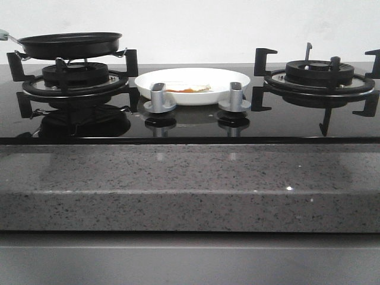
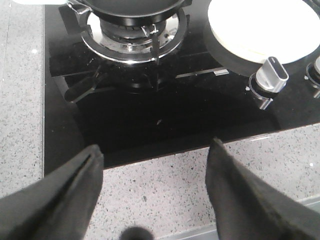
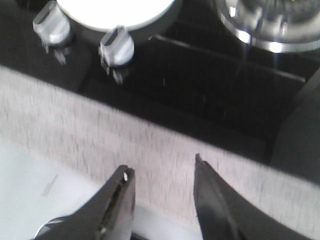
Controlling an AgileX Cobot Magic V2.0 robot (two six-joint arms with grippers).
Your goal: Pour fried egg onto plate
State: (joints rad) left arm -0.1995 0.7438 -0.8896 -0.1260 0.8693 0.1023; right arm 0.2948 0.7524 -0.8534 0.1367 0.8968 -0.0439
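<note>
From my console: 1 fried egg (image 1: 187,88) lies on the 1 plate (image 1: 193,79) at the hob's (image 1: 190,122) middle, behind 2 knobs (image 1: 159,98). 1 frying pan (image 1: 70,44) tops the left of 2 burners (image 1: 319,76). Both my left gripper (image 2: 152,187) and right gripper (image 3: 162,192) hang open, empty, over the bench's (image 1: 190,187) front edge.

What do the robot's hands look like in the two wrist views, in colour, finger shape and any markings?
Both are two-fingered and dark. The left hand has broad, matte black fingers that taper to blunt tips, with no markings or cables visible. The right hand has narrower black fingers ending in pointed tips, with a small glint of bare metal near the base of one. That view is blurred, so finer detail is unclear.
</note>
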